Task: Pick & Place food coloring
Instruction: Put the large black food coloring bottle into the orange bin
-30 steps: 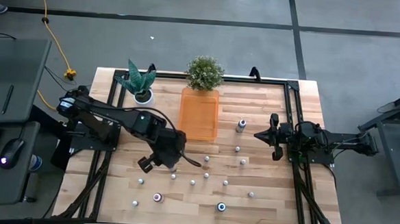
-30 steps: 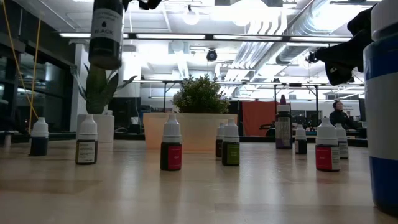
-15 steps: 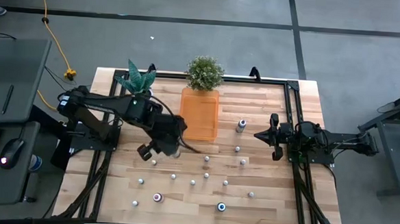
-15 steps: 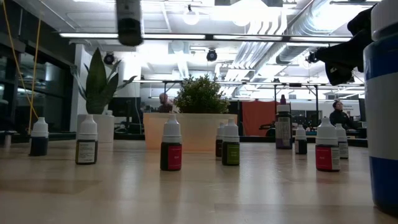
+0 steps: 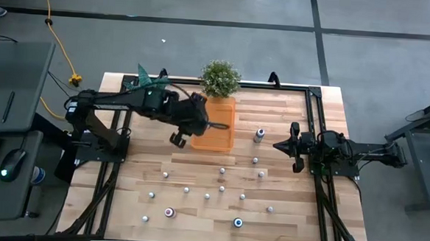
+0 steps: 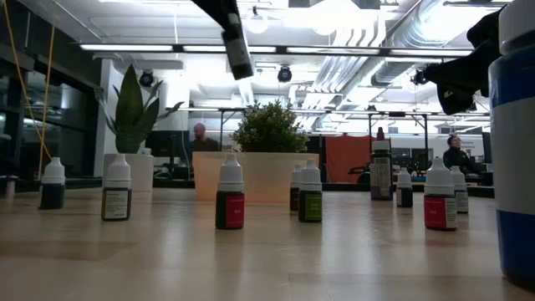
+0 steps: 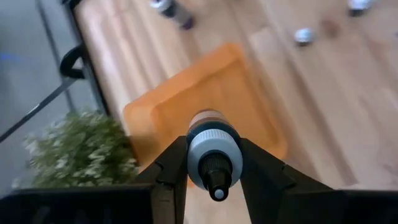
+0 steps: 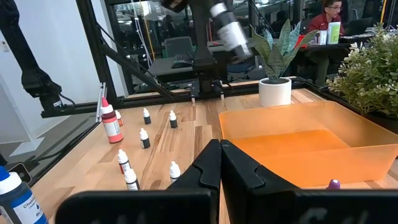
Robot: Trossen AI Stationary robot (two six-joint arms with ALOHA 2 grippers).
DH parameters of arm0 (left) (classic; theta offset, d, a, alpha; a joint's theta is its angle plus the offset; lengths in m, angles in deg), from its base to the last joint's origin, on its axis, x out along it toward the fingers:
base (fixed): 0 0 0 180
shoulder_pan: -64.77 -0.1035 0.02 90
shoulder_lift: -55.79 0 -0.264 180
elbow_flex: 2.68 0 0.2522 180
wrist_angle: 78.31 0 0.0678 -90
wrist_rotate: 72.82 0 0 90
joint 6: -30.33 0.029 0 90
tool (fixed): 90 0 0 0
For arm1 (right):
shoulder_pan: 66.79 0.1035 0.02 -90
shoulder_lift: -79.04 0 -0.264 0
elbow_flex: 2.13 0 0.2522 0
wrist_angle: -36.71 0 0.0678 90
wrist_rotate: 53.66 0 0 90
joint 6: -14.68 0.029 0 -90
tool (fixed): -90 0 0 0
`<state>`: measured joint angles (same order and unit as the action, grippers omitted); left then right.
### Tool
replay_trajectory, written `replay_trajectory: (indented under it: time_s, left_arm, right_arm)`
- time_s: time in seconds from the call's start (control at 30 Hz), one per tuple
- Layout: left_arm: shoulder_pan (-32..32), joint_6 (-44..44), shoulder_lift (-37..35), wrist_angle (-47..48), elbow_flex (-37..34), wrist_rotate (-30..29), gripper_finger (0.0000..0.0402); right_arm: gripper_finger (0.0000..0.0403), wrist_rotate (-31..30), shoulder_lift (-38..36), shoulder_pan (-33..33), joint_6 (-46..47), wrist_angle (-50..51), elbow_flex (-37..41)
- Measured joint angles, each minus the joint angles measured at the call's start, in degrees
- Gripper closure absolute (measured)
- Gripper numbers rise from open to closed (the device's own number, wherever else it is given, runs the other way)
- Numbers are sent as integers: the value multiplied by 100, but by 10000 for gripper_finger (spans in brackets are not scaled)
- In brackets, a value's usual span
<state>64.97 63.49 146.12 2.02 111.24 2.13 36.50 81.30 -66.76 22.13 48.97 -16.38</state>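
- The table [image 5: 274,116] is pale wooden planks, smooth with a soft sheen
- The tray [image 5: 219,106] is see-through orange plastic, glossy
- The held bottle [image 7: 213,152] looks like smooth plastic, its cap [image 7: 214,149] pale and slightly shiny
- The left gripper [image 7: 213,163] has matt black fingers [image 7: 171,171], hard plastic by the look
- The standing bottles [image 6: 230,194] are smooth plastic with white caps
- The frame [image 5: 313,111] round the table is black metal bars, matt
- The pot [image 8: 275,91] is plain white, smooth
- The floor [image 5: 204,46] is grey, dull, concrete-like
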Motion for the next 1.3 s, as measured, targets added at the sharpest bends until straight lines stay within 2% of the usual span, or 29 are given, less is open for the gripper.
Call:
replay_trajectory:
  time_s: [0.2, 0.4, 0.53, 0.63, 0.77, 0.93, 1.07, 1.2, 1.3]
  left_arm:
    - [-510, 158, 273, 52, 275, 3, 300]
    - [-1115, 84, 1031, 680, 1649, 288, 300]
    - [-1477, -785, 1747, 1358, 2604, 693, 300]
    - [-1684, -1756, 2162, 1798, 2964, 896, 297]
    - [-1835, -2524, 2410, 1703, 2880, 932, 297]
    - [-1856, -3581, 2651, 1513, 2654, 663, 297]
    - [-1858, -4230, 2666, 964, 2174, 405, 297]
    - [-1856, -4768, 2669, 559, 1720, -97, 297]
    - [-1856, -5442, 2537, 109, 1324, -196, 297]
  right_arm:
    - [402, 2, -3, 0, 0, 0, 0]
    - [402, 1, 41, 2, 0, -2, -2]
    - [402, 2, 51, 2, 0, 0, -1]
    - [402, 2, 51, 0, 0, 0, -1]
    - [402, 2, 70, 1, 0, 0, -1]
    - [402, 2, 72, 1, 0, 0, -2]
    - [402, 2, 70, 1, 0, 0, 0]
    - [402, 2, 71, 1, 0, 0, 0]
    - [402, 2, 70, 2, 0, 0, -2]
